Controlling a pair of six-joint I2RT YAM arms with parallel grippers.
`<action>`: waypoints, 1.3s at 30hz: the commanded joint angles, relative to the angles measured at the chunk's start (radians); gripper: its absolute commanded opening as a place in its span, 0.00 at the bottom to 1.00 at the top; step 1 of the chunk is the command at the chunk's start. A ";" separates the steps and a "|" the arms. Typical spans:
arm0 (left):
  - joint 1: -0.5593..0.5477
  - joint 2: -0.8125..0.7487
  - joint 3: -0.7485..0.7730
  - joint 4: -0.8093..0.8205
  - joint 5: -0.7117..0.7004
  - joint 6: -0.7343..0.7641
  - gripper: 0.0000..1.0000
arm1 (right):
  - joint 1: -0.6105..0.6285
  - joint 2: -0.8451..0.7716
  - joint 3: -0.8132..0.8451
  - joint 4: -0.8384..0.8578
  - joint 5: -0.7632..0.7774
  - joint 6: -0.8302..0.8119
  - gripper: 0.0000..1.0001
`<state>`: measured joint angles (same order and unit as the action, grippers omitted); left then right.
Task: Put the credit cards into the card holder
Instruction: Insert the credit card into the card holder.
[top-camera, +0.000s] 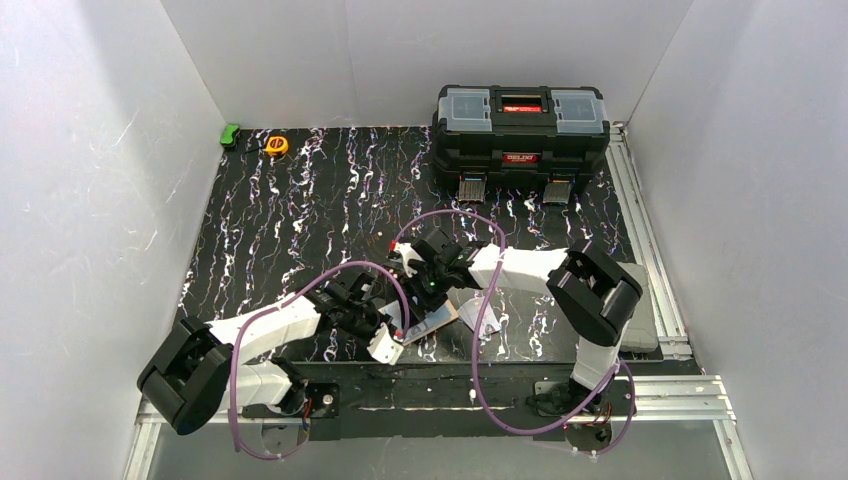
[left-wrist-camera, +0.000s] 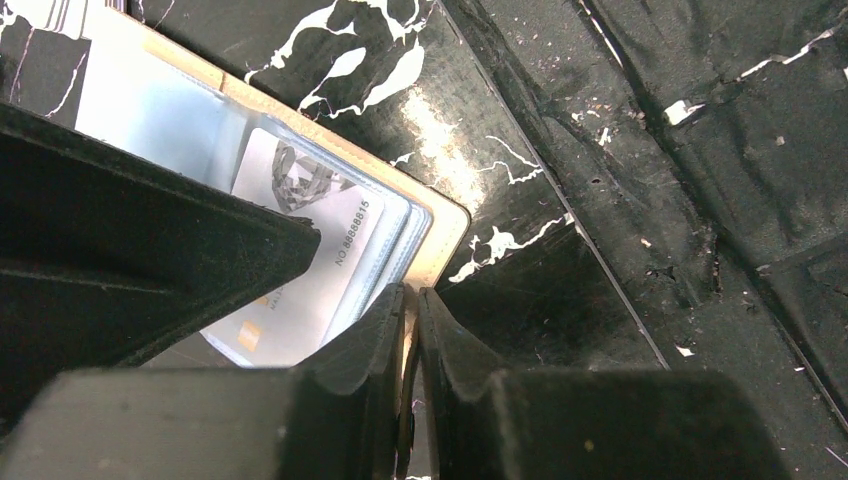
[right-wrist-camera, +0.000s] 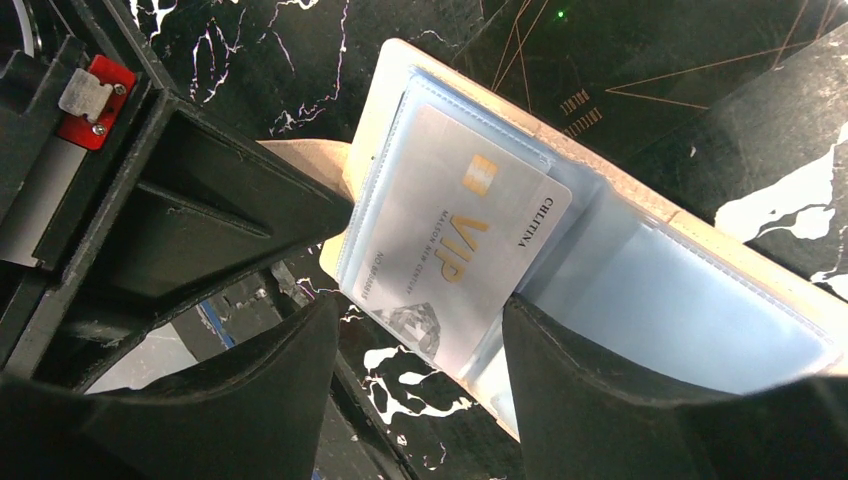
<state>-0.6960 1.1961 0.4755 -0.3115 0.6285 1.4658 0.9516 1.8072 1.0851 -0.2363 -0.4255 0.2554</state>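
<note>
Silver-white card (right-wrist-camera: 455, 245) half in open card holder (right-wrist-camera: 700, 290), between spread right gripper (right-wrist-camera: 420, 345) fingers; left gripper (left-wrist-camera: 412, 330) pinching holder's edge.

The 2 tools crowd the open card holder (top-camera: 437, 322); the toolbox (top-camera: 520, 128) stands well apart.

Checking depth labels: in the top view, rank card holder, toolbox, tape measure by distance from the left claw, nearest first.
1. Card holder: right at the left claw, which is pinched on its edge, near table edge.
2. Tape measure: far-left corner area, beside a green object.
3. Toolbox: far right, against the back wall.
2 and 3 are nearly equal; ranking them is a close call.
</note>
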 joint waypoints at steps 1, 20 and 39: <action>-0.005 -0.007 -0.018 0.005 0.022 0.015 0.10 | 0.021 -0.022 0.024 0.011 0.027 -0.019 0.68; -0.004 -0.039 -0.040 -0.015 0.022 0.021 0.09 | 0.033 -0.031 0.022 0.024 0.083 -0.009 0.69; -0.005 -0.059 -0.031 -0.036 0.019 0.016 0.09 | 0.050 -0.017 0.113 -0.083 0.132 -0.045 0.67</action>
<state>-0.6960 1.1667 0.4503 -0.2962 0.6308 1.4811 1.0218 1.8252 1.1580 -0.2913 -0.2871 0.2245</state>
